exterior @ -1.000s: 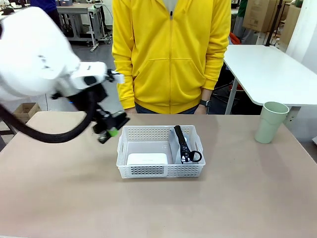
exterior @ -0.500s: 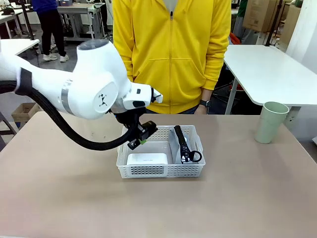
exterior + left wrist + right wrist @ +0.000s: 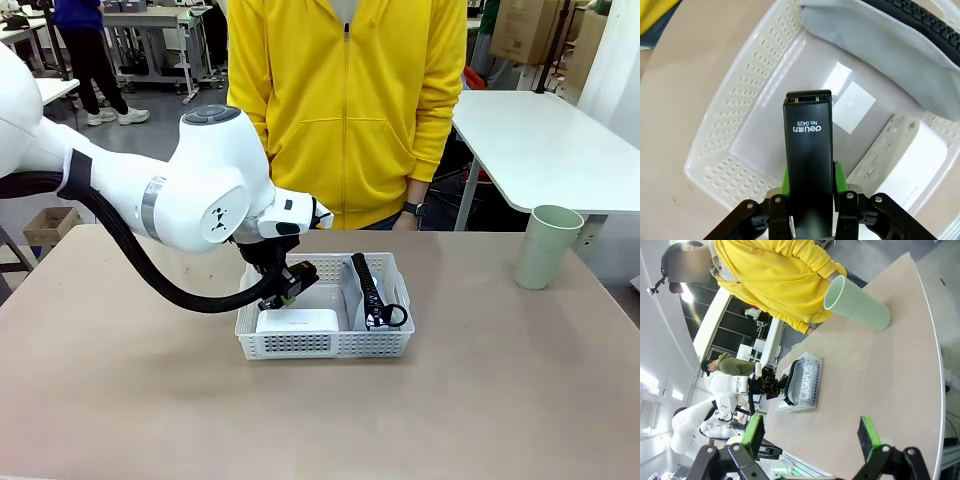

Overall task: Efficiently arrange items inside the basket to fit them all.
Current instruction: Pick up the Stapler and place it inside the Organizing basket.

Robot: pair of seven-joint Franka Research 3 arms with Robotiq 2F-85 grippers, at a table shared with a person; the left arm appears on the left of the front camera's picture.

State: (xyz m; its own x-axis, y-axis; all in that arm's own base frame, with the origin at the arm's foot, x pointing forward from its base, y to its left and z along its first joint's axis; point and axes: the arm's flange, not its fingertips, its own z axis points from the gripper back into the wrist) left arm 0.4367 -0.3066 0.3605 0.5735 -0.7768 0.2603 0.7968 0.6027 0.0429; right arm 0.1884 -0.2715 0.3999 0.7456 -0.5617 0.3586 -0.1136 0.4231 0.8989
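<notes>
The white perforated basket [image 3: 325,345] sits mid-table. In it lie a white boxy device [image 3: 297,321] at the left and a grey pouch [image 3: 372,290] with a black zipper on edge at the right. My left gripper [image 3: 285,290] hangs over the basket's left half, shut on a black oblong item [image 3: 808,150] with white print. Below that item the left wrist view shows the basket's bare floor [image 3: 790,125], with the device [image 3: 905,165] and the pouch [image 3: 890,55] beside it. A pale green cup [image 3: 546,246] stands at the far right. My right gripper [image 3: 812,432] is open and holds nothing, well away from the cup [image 3: 857,302].
A person in a yellow hoodie [image 3: 345,110] stands at the far edge, right behind the basket. Bare tabletop [image 3: 470,400] lies in front of the basket and to both sides. Another white table [image 3: 540,140] stands behind at the right.
My left arm has swung right from the table's left side, carrying the black item over the basket's left half and lowering it. The basket's contents and the cup have not moved.
</notes>
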